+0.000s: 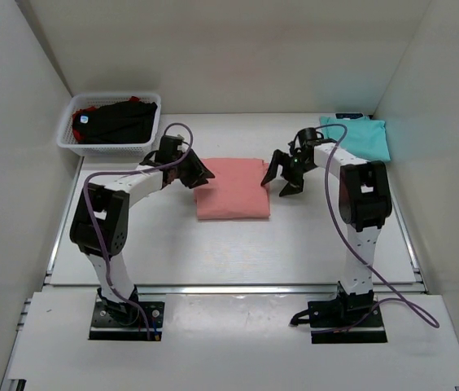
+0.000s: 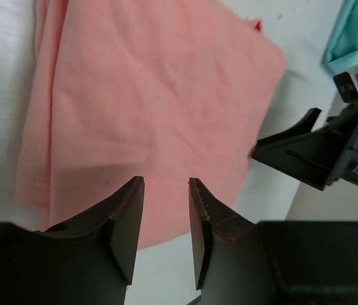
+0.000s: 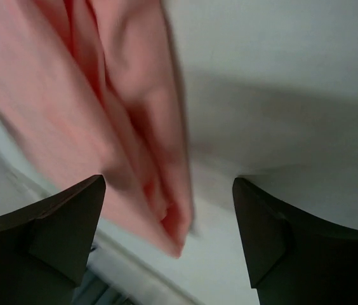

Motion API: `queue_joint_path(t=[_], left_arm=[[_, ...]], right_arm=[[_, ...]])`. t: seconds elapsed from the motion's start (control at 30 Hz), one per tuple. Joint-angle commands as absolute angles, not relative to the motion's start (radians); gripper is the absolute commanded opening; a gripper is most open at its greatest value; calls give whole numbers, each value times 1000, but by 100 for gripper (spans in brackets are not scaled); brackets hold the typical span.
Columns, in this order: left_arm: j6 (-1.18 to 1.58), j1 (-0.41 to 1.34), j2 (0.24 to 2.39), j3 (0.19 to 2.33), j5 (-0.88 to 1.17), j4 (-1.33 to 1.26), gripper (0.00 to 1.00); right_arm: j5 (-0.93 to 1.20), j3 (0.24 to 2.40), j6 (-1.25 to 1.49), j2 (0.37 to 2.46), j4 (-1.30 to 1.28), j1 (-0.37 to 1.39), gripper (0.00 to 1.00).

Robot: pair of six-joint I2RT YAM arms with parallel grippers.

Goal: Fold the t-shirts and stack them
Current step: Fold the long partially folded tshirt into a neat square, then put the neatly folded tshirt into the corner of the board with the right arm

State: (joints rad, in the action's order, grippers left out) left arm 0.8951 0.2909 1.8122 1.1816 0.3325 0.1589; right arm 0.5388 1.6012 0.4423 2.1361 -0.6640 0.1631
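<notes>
The salmon-pink t-shirt (image 1: 232,188) lies folded into a rectangle in the middle of the table; it also shows in the left wrist view (image 2: 153,108) and in the right wrist view (image 3: 103,101). My left gripper (image 1: 198,174) is open and empty at its left edge (image 2: 166,184). My right gripper (image 1: 281,181) is open wide and empty at its right edge. The teal t-shirt (image 1: 358,135) lies folded at the back right. Black and red shirts (image 1: 115,120) fill the basket.
The white mesh basket (image 1: 72,140) stands at the back left against the wall. White walls close in the table on the left, right and back. The right gripper (image 2: 322,149) shows across the pink shirt in the left wrist view.
</notes>
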Motion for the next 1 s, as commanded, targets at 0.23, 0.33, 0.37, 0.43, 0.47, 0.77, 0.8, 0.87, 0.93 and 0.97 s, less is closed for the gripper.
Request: queue_joint_path(t=[0.23, 0.33, 0.37, 0.43, 0.47, 0.77, 0.8, 0.87, 0.93, 0.97], left_arm=[[867, 340, 1947, 1181, 278, 339, 35], [884, 348, 1931, 1137, 256, 311, 35], [893, 348, 1925, 1129, 256, 305, 35], [893, 341, 1931, 1126, 258, 295, 35], [887, 350, 1934, 1127, 252, 299, 35], [887, 347, 1919, 1083, 308, 233, 40], [881, 342, 1908, 1078, 314, 233, 41], [853, 327, 1855, 1045, 423, 101, 46], [877, 305, 1797, 961, 513, -37, 42], [923, 287, 1745, 936, 572, -143, 36]], right_arm=[[541, 1437, 535, 2072, -459, 259, 85], [586, 1439, 580, 2109, -414, 276, 86], [592, 1446, 597, 2129, -408, 281, 86], [607, 1491, 597, 2167, -413, 288, 86], [620, 1508, 589, 2186, -419, 293, 86], [684, 1489, 551, 2192, -353, 249, 0], [654, 1541, 510, 2200, -423, 245, 0], [567, 1639, 348, 2210, -541, 244, 0], [453, 1706, 241, 2189, -630, 250, 0], [399, 1722, 194, 2180, -632, 258, 0]])
